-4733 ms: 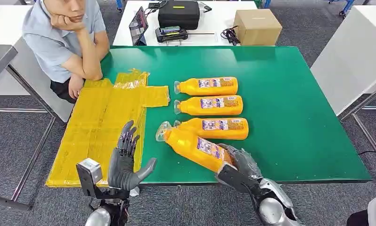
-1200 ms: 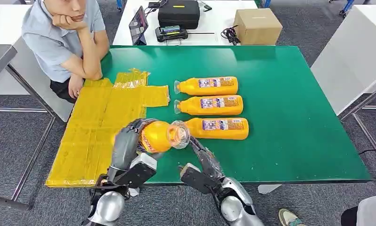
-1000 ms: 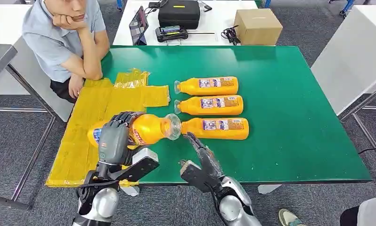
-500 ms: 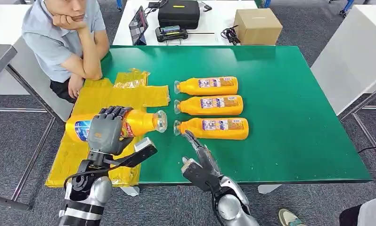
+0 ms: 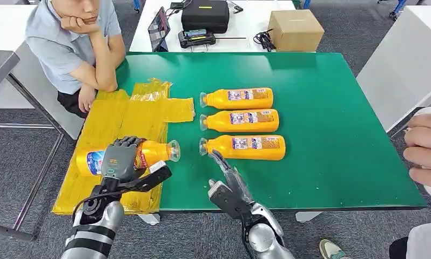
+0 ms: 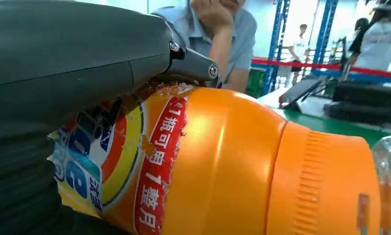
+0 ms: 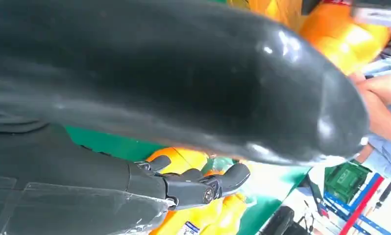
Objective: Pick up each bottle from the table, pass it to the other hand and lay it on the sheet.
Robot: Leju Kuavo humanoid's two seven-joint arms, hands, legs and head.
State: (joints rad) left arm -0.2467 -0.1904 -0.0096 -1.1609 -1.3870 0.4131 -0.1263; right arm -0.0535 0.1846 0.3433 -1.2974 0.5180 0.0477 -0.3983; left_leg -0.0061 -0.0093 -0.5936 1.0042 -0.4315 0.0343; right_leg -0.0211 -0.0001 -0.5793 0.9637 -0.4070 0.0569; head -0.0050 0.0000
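Left hand [image 5: 118,159] fingers wrapped round the bottle [image 5: 128,156], held level over the sheet [image 5: 108,135] for laying; right hand [image 5: 228,181] fingers extended, holding nothing.

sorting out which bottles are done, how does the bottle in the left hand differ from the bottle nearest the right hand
The held bottle is gripped by the left hand over the yellow sheet; the nearest table bottle lies free on the green table, just beyond the empty right hand. The held bottle's cap points toward the table bottles; the nearest table bottle's cap points toward the sheet. Both are orange, lying sideways, with clear caps.
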